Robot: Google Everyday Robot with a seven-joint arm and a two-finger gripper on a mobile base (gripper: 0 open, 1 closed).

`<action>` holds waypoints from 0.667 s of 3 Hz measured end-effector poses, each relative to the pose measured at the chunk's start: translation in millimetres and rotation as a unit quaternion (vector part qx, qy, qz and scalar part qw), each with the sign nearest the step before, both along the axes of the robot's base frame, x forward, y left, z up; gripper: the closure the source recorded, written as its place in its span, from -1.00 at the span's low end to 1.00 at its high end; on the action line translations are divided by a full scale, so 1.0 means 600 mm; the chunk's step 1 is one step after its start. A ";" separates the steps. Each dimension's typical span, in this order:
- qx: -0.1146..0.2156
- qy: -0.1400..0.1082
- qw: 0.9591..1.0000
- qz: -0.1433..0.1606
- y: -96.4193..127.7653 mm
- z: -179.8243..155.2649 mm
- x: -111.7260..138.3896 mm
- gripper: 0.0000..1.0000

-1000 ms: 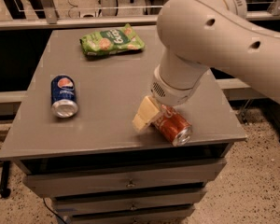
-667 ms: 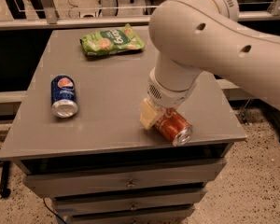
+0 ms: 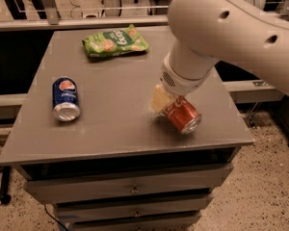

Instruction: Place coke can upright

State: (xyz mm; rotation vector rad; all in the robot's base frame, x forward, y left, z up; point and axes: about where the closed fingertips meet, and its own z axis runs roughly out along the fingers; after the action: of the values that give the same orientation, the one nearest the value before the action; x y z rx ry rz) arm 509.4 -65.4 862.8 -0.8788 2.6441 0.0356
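Note:
The coke can (image 3: 184,117), red with white script and a silver end, is held tilted just above the grey table (image 3: 111,129) at the right front, its silver end facing the front right. My gripper (image 3: 171,108) comes down from the big white arm and is shut on the can's upper part. One cream finger (image 3: 158,99) shows at the can's left side; the other is hidden behind the can and the wrist.
A blue Pepsi can (image 3: 65,98) lies on its side at the table's left. A green snack bag (image 3: 115,41) lies at the back middle. The table's right edge and front edge are close to the coke can. Drawers are below.
The arm has moved slightly back and right, and the coke can has come up with it, a little further from the front edge. The Pepsi can and bag have not moved.

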 end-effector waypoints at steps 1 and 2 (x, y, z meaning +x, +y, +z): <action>0.055 -0.068 0.996 0.023 -0.021 0.030 0.055 1.00; 0.136 -0.128 0.982 0.040 -0.030 0.051 0.097 1.00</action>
State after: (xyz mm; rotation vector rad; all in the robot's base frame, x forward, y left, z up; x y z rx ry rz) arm 567.5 -83.2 893.5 -0.8328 2.2966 0.2781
